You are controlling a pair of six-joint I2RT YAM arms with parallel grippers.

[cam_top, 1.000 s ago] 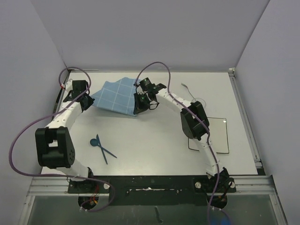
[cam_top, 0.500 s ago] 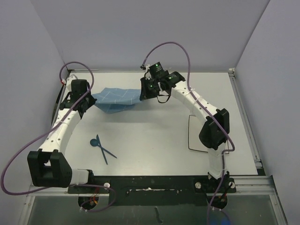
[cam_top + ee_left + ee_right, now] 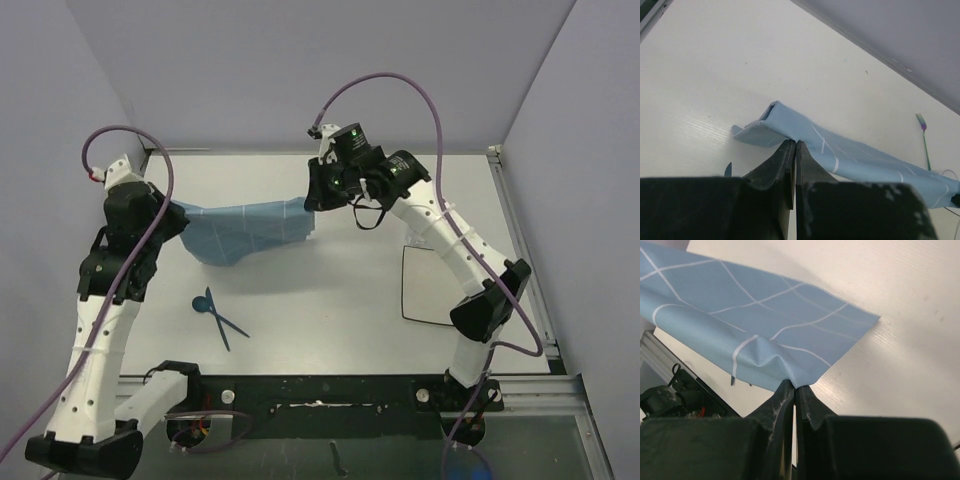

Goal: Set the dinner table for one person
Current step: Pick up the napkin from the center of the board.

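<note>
A blue cloth mat with white grid lines [image 3: 245,228] hangs above the white dinner table [image 3: 330,300], stretched and sagging between my two grippers. My left gripper [image 3: 178,212] is shut on the mat's left corner. In the left wrist view the closed tips [image 3: 794,142] pinch a folded edge of the mat [image 3: 850,150]. My right gripper [image 3: 313,203] is shut on the mat's right end. In the right wrist view the mat [image 3: 755,325] spreads out from the closed tips [image 3: 795,387].
A blue spoon [image 3: 201,303] and a dark blue utensil [image 3: 228,323] lie crossed at the near left. A black-outlined rectangle [image 3: 432,285] is at the right. A thin flower [image 3: 925,142] lies at the far side. A black rail [image 3: 320,392] runs along the near edge.
Both arms have risen and moved apart. The mat, lying spread on the table a second ago, is now lifted and pulled into a long band between the grippers.
</note>
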